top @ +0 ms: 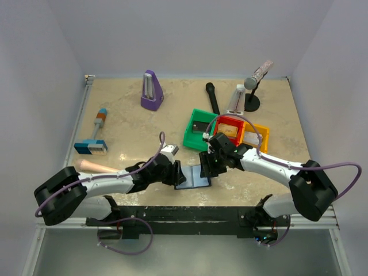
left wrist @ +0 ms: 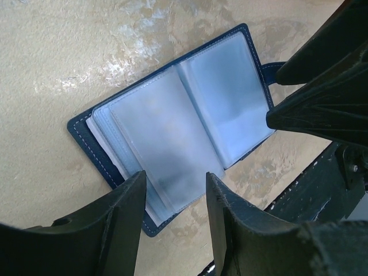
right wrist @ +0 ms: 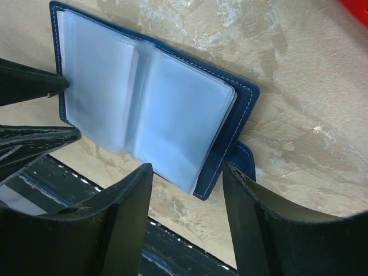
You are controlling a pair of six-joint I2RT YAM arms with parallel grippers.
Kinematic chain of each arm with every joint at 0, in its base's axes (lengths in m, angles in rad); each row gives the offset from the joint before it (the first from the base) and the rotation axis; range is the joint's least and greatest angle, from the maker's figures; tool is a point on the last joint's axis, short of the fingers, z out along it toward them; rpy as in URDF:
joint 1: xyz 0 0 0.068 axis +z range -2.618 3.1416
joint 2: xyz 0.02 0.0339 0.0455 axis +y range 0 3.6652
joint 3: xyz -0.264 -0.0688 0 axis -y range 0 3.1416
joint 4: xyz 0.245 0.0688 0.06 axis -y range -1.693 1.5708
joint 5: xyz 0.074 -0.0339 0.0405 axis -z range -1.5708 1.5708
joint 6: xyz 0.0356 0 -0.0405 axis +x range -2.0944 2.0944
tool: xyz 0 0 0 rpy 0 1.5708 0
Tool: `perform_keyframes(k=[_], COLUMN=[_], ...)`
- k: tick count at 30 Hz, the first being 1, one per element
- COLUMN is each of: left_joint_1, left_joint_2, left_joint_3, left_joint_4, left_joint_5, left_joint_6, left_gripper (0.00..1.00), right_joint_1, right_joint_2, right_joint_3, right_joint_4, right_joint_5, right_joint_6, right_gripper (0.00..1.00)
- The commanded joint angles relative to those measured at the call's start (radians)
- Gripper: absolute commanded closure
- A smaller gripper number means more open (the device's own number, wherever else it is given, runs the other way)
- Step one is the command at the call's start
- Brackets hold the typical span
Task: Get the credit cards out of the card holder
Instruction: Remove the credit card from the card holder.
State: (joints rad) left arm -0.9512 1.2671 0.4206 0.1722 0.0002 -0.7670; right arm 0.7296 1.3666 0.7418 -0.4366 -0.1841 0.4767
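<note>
The card holder [top: 194,175] is lying open on the table [top: 126,132], toward 6 o'clock in the overhead view and close to the near edge. Its frosted plastic sleeves [left wrist: 167,126] are facing up. The cards are not showing plainly through them, so I cannot tell which pockets are filled.

The left gripper [left wrist: 175,178] is sitting at the holder's 9 o'clock with its fingers apart, straddling the near corner of the sleeves and clamping nothing. The right gripper [right wrist: 188,169] is hovering at about 2 o'clock, also spread wide, above the edge where the snap tab [right wrist: 244,158] is jutting out.

The holder looks light and floppy, so it is probably going to skate across the smooth top if tugged. One gripper should be pinning the stitched cover near the spine. The sleeves look slick and limp, and the cards thin and stiff. The best hold is likely a card's exposed edge at a pocket mouth, drawn straight along the sleeve.
</note>
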Motion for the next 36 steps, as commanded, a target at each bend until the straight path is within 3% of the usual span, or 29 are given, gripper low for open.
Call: perform_keyframes(k=[1, 20, 36], left_joint_1=[0.000, -0.003, -0.006], left_joint_2=[0.037, 0.149, 0.253], left_joint_3=[0.041, 0.102, 0.149], left_joint_4=[0.076, 0.104, 0.233], left_joint_5=[0.044, 0.098, 0.188], left_joint_6=[-0.015, -0.003, -0.005], left_gripper=[0.50, 0.50, 0.50], right_joint_1=[0.007, 0.008, 0.008], right_joint_2=[-0.031, 0.022, 0.009], right_joint_3=[0.008, 0.011, 0.010], right_joint_4=[0.032, 0.036, 0.032], right_joint_5=[-0.023, -0.043, -0.043], right_joint_6=[-0.020, -0.016, 0.000], right_gripper=[0.43, 0.43, 0.40])
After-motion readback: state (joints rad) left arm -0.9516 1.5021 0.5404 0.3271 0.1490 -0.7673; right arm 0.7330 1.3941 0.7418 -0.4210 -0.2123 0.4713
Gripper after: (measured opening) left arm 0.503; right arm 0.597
